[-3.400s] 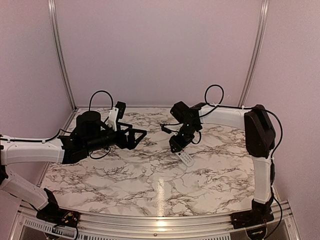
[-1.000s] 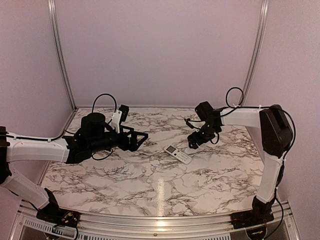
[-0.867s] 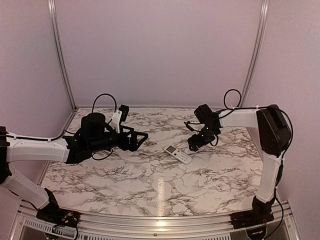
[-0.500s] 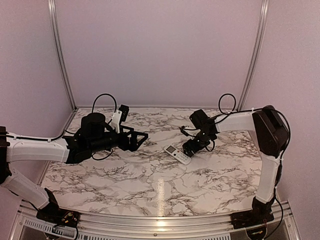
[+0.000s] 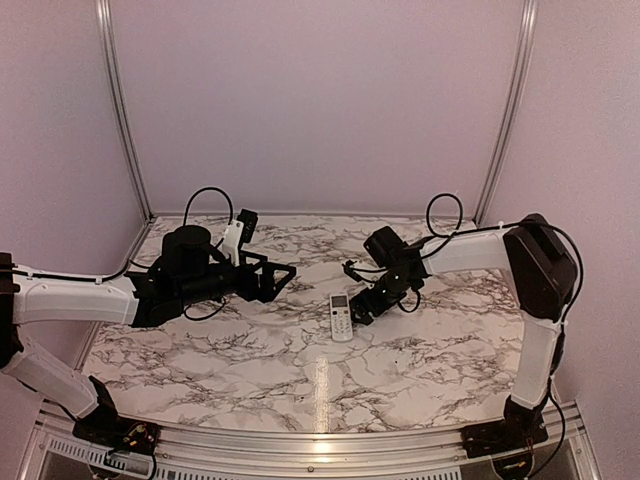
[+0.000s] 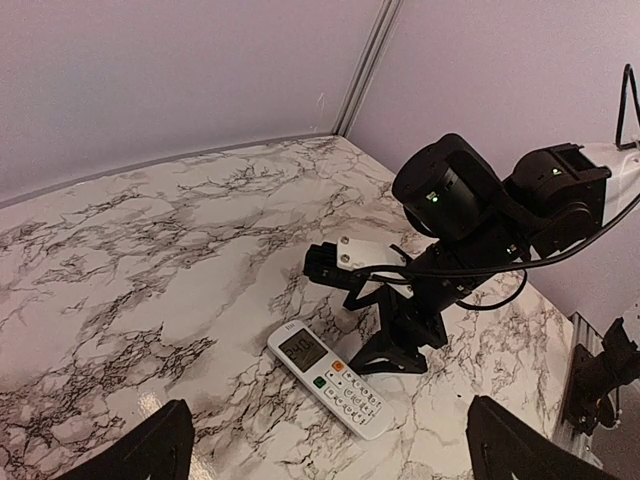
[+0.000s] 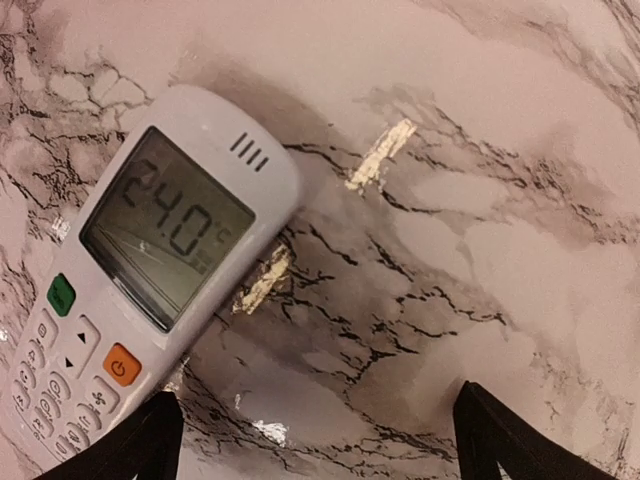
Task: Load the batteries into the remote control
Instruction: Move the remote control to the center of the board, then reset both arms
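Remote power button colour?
Orange. The power button shows best in the right wrist view.

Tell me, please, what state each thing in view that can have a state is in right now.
Small flat white plastic remote control: lying face up on the marble table, display showing 24.0.
Left gripper: fingers open, empty, above the table.
Right gripper: fingers open, empty, close beside the remote.

remote control [image 7: 140,300] screen [image 7: 165,238], 24.0 °C in dark digits
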Controlling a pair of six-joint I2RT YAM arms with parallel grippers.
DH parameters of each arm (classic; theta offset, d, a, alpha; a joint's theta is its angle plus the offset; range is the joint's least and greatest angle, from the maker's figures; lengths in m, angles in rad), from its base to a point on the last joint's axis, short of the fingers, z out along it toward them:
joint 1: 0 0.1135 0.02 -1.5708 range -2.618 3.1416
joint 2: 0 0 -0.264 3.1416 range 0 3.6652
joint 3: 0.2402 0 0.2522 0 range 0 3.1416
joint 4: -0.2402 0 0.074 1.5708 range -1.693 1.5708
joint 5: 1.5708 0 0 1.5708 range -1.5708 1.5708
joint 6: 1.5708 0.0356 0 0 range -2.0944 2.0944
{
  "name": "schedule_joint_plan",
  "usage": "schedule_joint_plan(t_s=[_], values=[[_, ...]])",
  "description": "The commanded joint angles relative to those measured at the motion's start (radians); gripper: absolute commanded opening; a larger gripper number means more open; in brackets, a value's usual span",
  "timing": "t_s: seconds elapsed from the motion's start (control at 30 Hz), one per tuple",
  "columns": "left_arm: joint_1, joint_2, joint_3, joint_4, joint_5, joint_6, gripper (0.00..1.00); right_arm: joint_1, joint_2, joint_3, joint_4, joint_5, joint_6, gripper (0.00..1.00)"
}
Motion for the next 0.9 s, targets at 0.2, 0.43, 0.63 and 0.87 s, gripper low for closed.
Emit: schedule_joint_plan(t_s=[0.2, 0.43, 0.63, 0.87], values=[[0.006, 0.011, 0.029, -0.003, -0.002, -0.012, 0.99, 0.037, -0.023, -0.069, 0.009, -0.077, 0.054, 0.94], [0.028, 0.037, 0.121, -0.149, -0.005, -0.009, 0.99, 0.021, -0.112, -0.083, 0.035, -0.079, 0.061, 0.98], [0.098, 0.102, 0.268, -0.371, -0.076, 0.008, 0.99, -0.049, -0.270, -0.122, 0.098, -0.113, 0.090, 0.99], [0.222, 0.167, 0.364, -0.534, -0.130, -0.016, 0.99, -0.168, -0.461, -0.239, 0.260, -0.119, 0.109, 0.99]])
